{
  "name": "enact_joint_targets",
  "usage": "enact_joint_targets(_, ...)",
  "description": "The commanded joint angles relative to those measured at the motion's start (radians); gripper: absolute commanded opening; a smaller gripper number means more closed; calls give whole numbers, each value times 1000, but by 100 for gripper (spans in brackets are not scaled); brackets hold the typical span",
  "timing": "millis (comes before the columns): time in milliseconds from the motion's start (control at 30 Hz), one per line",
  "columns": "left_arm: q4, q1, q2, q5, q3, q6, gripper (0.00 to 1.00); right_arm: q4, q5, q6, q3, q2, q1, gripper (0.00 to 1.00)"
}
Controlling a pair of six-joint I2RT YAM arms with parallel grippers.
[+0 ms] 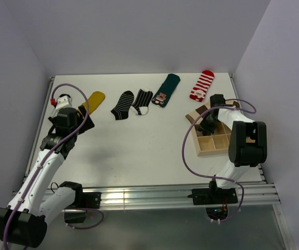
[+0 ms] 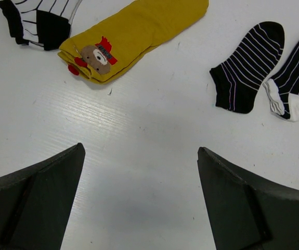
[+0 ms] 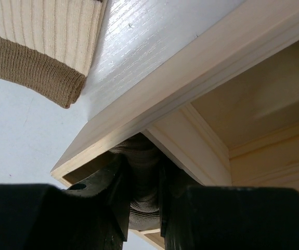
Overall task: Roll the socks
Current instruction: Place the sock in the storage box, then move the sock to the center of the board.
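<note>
— While the left jaws hang spread wide over the bench [image 2: 139, 156], what about the right?
— Right jaws are clenched on a rolled grey sock [image 3: 144, 177] inside a corner of the wooden box [image 3: 191, 67]. A cream sock [image 3: 40, 41] lies just outside.
— Farther back?
— Yellow sock [image 2: 133, 36], black striped pair [image 2: 248, 65], then teal sock [image 1: 167, 89] and red-striped sock [image 1: 202, 85].

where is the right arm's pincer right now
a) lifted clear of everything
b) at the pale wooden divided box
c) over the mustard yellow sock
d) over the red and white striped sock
b: the right pincer sits at a corner compartment of the pale wooden divided box, closed on a dark grey rolled sock just inside the rim.
</note>
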Motion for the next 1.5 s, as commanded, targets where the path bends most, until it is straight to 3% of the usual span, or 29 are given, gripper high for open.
enact_joint_targets(0,20,-4,-24,-6,-7,17,95,-130,147,37,-47,19,-9,16)
enact_joint_targets(100,20,-4,-26,-9,-5,17,95,-133,175,44,-20,-23,-9,38)
enact_joint_targets(300,22,-2,-27,-5,-5,17,95,-174,206,36,19,-92,-8,47)
enact_joint_targets(900,22,-4,-27,-8,-7,15,95,-236,237,13,112,-237,-2,46)
enact_joint_targets(1033,22,-2,-29,-8,-7,12,95,-185,198,-36,157,-241,32,36)
enact_joint_targets(1200,29,-2,-46,-15,-11,12,95,-130,203,-53,236,-138,101,32)
enact_joint_targets(1467,40,-2,-84,-49,-25,15,95,-73,185,-42,359,121,112,31)
